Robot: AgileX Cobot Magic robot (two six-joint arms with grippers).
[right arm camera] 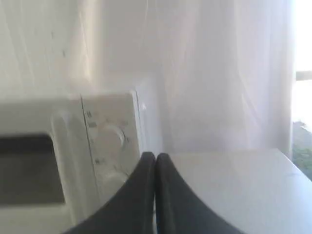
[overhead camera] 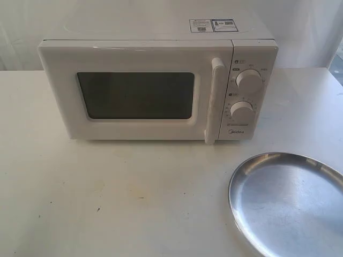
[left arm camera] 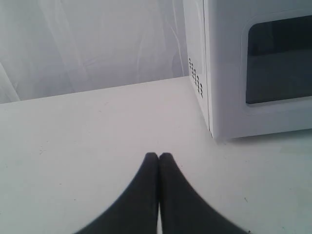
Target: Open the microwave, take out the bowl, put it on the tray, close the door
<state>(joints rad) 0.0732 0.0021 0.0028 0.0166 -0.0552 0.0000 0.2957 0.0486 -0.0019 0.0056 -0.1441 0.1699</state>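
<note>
The white microwave [overhead camera: 155,80] stands at the back of the table with its door [overhead camera: 134,93] closed; the vertical bar handle [overhead camera: 214,99] sits beside two round knobs [overhead camera: 248,81]. The steel tray [overhead camera: 289,203] lies at the front right, with nothing on it. The bowl is hidden. Neither gripper shows in the exterior view. My left gripper [left arm camera: 158,156] is shut and holds nothing, hovering over the table off the microwave's [left arm camera: 253,68] hinge-side corner. My right gripper [right arm camera: 155,156] is shut too, held before the knob panel [right arm camera: 109,139].
The white table [overhead camera: 107,198] runs wide in front of the microwave. A white curtain [left arm camera: 92,39] hangs behind the table. The table's right edge [right arm camera: 292,165] shows in the right wrist view.
</note>
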